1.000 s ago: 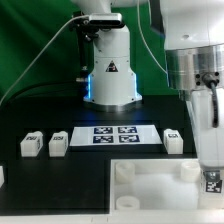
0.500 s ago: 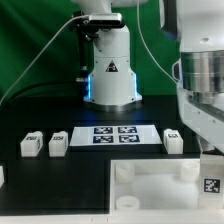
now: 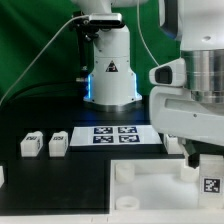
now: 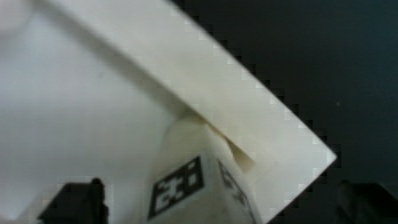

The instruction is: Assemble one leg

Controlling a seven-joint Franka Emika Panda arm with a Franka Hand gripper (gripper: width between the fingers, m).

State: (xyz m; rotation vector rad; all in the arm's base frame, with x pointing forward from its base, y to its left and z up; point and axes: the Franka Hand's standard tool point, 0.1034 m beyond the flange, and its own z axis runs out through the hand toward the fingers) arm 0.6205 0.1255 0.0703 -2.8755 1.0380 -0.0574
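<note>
The claw (image 3: 203,158) hangs with its fingers apart, gripping nothing, just above a leg (image 3: 211,184) standing in the corner socket of the large white tray piece (image 3: 150,190). The arm's bulk hides another leg behind it. Two more legs (image 3: 45,143) sit by the marker board (image 3: 113,134) toward the desk's (image 3: 60,180) far edge.

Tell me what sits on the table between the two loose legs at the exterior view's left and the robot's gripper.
In the exterior view, the marker board lies between the two legs and the gripper; so do the white tray piece and another leg.
</note>
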